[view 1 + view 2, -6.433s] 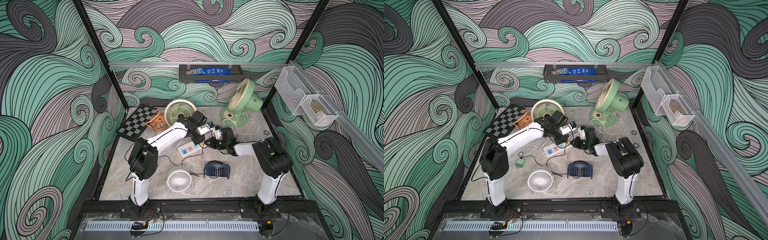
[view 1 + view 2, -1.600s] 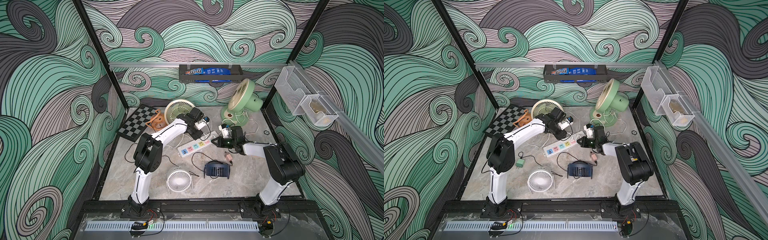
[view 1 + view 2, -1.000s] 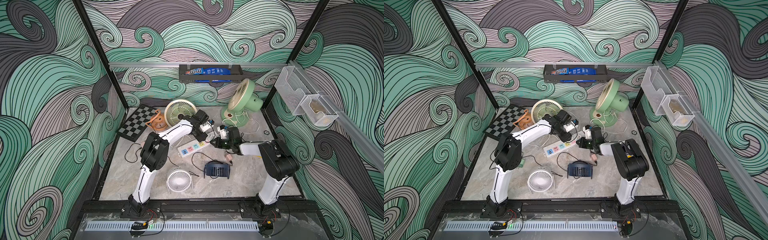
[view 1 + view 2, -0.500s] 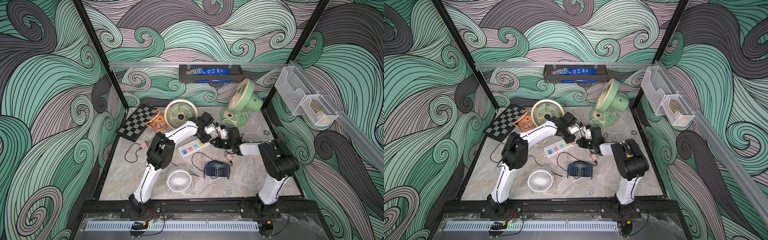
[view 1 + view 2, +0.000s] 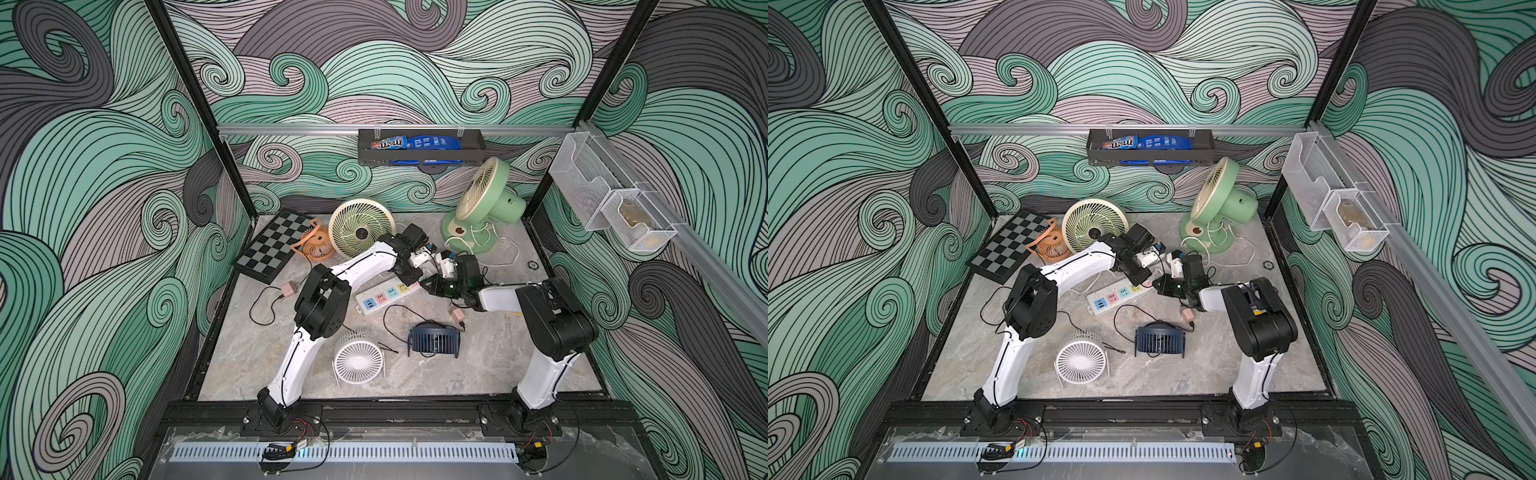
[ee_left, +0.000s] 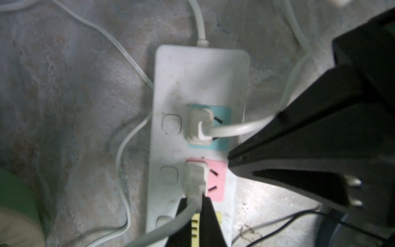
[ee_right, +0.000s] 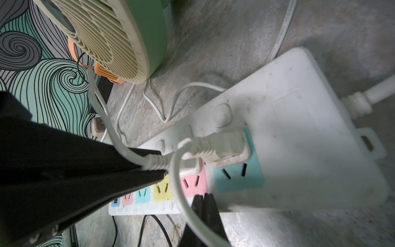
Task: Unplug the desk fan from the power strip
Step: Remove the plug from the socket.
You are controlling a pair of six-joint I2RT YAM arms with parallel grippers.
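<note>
white power strip (image 6: 198,72), two plugs (image 6: 199,126) (image 6: 195,173); left jaws tight on one, right jaws closed

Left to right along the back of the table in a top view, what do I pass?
The chessboard → orange fan → round cream fan → tall green fan → mesh bins on the side wall.

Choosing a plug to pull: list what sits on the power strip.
Two white plugs on the power strip: the teal-socket plug and the pink-socket plug, its cord end pinched by the shut left gripper. The remaining sockets look empty, though that gripper covers part of the yellow socket.
</note>
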